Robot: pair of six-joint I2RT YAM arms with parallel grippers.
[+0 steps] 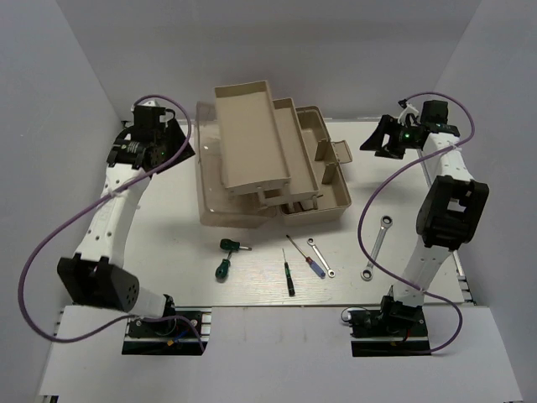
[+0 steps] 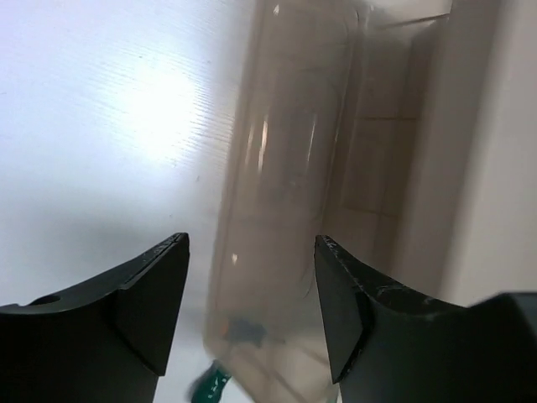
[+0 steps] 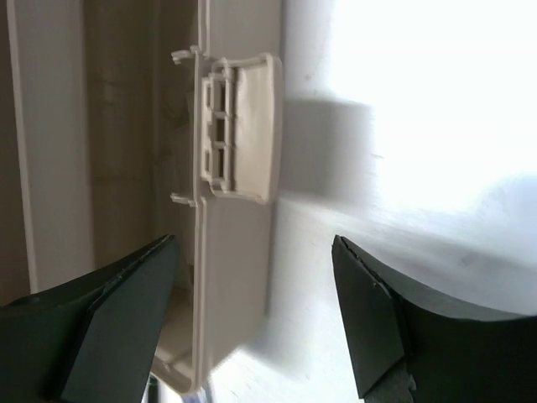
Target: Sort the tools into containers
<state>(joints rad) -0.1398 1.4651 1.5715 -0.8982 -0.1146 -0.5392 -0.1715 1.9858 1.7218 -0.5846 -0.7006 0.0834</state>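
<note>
I think the sorting has not begun. The box sits open in the middle of the bench. Its trays are stepped up toward 9 o'clock, and its brown see-through lid lies at 9 o'clock. I see no tool in the trays.

All six tools lie on the bench at 6 o'clock of the box. From 9 to 3 o'clock they are two green screwdrivers, a dark screwdriver, a blue-red screwdriver, a small wrench and a big wrench. They are thin and lie flat, a little apart from each other.

The left gripper is wide and holds nothing. It hangs over the lid at 9 o'clock of the box. The right gripper is wide too and holds nothing. It is at 3 o'clock of the box, by the pale handle.

Both grippers are far from the tools. Next, I think an arm must swing to 6 o'clock and go low over one tool. Then it must close across the tool's middle. The green ones are nearest the left arm, and the big wrench is nearest the right.
</note>
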